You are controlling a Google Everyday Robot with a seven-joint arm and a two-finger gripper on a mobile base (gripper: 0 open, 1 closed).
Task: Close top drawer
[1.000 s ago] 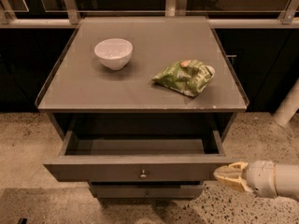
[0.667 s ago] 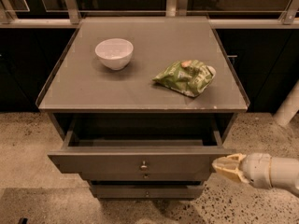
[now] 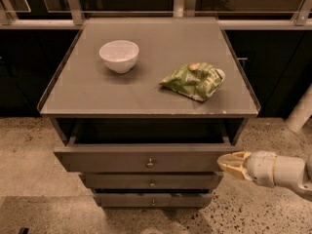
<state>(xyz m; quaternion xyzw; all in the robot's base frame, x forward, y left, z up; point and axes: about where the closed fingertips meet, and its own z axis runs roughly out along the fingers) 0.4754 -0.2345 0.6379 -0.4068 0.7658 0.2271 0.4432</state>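
Note:
The top drawer is a wide grey front with a small round metal knob at its centre. It stands partly pulled out under the cabinet top, with a dark gap showing behind its front. My gripper comes in from the right at drawer height, and its yellowish tips touch the right end of the drawer front. Two narrower grey drawers sit below it.
A white bowl and a green crinkled bag lie on the grey cabinet top. Dark cabinets line the back. A white post stands at the right on the speckled floor.
The top drawer has slid inward, so less of its inside shows. My gripper has followed it, moving left and toward the cabinet while pressed on the front's right end.

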